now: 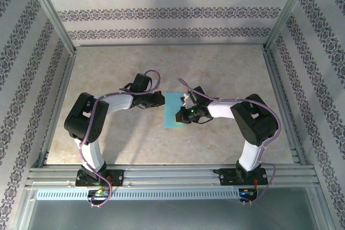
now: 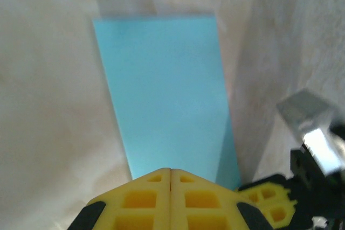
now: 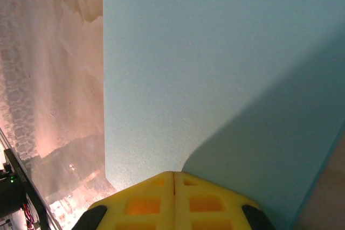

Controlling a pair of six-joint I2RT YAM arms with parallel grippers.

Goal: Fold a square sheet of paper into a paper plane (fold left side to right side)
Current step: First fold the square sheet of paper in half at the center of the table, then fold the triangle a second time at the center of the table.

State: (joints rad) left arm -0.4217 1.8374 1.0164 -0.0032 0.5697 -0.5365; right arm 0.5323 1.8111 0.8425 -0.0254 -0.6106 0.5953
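Top view: the square sheet of paper (image 1: 172, 106) lies flat at the middle of the tabletop (image 1: 135, 144), reading as a cyan rectangle; the left claw (image 1: 161, 100) sits at its left edge and the right claw (image 1: 180, 116) over its right part; both are closed and grip nothing.

Left wrist view: the left claw (image 2: 171, 172) has its fingers pressed together, empty, at one edge of the sheet (image 2: 161, 90); contact cannot be told; the right claw's yellow fingers (image 2: 268, 200) stand just beside a corner.

Right wrist view: the right claw (image 3: 173, 175) is closed, empty, low over the sheet (image 3: 215, 68); bare tabletop (image 3: 54, 79) lies beside it.

Assessment: the sheet looks thin, light and limp; likely to slide on the smooth surface and to crease or tear readily; a flat edge offers little purchase; best pinned on the right and lifted at the left edge or corner. The task involves no container.
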